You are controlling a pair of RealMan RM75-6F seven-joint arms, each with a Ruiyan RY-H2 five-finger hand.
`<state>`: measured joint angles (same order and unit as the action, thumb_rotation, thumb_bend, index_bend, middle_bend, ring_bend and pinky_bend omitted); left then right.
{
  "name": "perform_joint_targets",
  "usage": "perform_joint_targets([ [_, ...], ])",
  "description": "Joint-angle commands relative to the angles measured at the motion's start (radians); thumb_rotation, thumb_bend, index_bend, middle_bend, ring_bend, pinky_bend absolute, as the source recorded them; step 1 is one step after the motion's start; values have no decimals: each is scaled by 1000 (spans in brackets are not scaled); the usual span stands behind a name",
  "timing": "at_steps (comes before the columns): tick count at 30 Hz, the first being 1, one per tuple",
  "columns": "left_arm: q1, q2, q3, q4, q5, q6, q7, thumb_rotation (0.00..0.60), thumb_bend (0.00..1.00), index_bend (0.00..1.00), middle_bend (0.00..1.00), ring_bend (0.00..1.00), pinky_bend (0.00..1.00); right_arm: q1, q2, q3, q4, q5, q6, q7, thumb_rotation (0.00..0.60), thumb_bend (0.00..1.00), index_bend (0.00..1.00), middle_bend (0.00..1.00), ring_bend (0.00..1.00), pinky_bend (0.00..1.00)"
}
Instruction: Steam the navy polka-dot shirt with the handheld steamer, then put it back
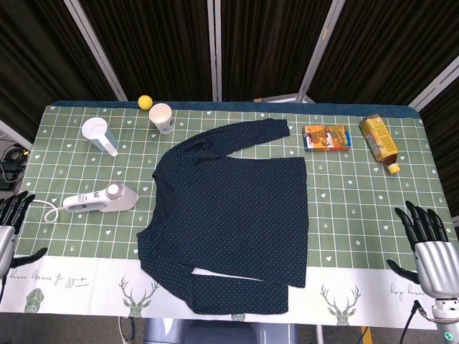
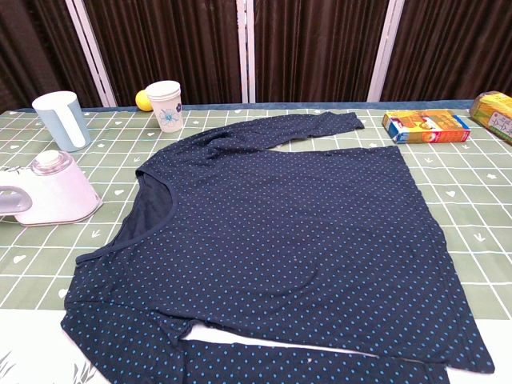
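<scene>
both my left hand [image 1: 10, 222] and right hand [image 1: 429, 247] empty, fingers spread. handheld steamer [image 1: 100, 199] left of polka-dot shirt [image 1: 229, 215]: its cord could snag on lifting.

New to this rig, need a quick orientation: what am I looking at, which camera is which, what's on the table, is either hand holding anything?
It is a two-armed robot with finger-style hands, driven remotely by a person. The top-down picture comes from its head camera, the low, flat one from its chest camera. In the head view the left hand sits at the left table edge and the right hand at the lower right; both have spread fingers and hold nothing. The chest view shows neither hand.

On the green checked tablecloth lies the navy polka-dot shirt, spread flat. Left of it rests the white handheld steamer, untouched, with its cord. Further back are a measuring cup, a paper cup and a yellow ball. To the right lie an orange box and a bottle on its side.
</scene>
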<state>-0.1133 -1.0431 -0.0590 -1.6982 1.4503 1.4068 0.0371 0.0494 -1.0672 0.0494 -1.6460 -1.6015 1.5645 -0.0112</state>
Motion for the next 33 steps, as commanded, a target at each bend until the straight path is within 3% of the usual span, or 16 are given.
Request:
perform_joint_targets([
  [1, -100, -44, -53, 39, -72, -137, 16, 600, 0, 0, 0, 0, 0, 4, -1, 3, 1, 9, -9, 2, 600, 0, 0, 0, 0, 0],
  [7, -234, -153, -100, 172, -179, -334, 20, 600, 0, 0, 0, 0, 0, 12, -8, 7, 11, 33, -34, 0, 600, 0, 0, 0, 0, 0],
  [12, -286, -227, -109, 263, -240, -415, 19, 600, 0, 0, 0, 0, 0, 20, -17, 5, 18, 41, -55, -7, 600, 0, 0, 0, 0, 0],
  [17, -314, -297, -124, 355, -263, -428, -2, 600, 0, 0, 0, 0, 64, 25, -22, 6, 20, 50, -68, -13, 600, 0, 0, 0, 0, 0],
  [25, -337, -356, -136, 465, -306, -454, -20, 600, 57, 0, 0, 0, 64, 29, -27, 9, 23, 65, -79, -14, 600, 0, 0, 0, 0, 0],
  [33, -372, -396, -139, 558, -334, -507, -12, 600, 196, 72, 92, 167, 193, 30, -29, 5, 22, 60, -80, -12, 600, 0, 0, 0, 0, 0],
])
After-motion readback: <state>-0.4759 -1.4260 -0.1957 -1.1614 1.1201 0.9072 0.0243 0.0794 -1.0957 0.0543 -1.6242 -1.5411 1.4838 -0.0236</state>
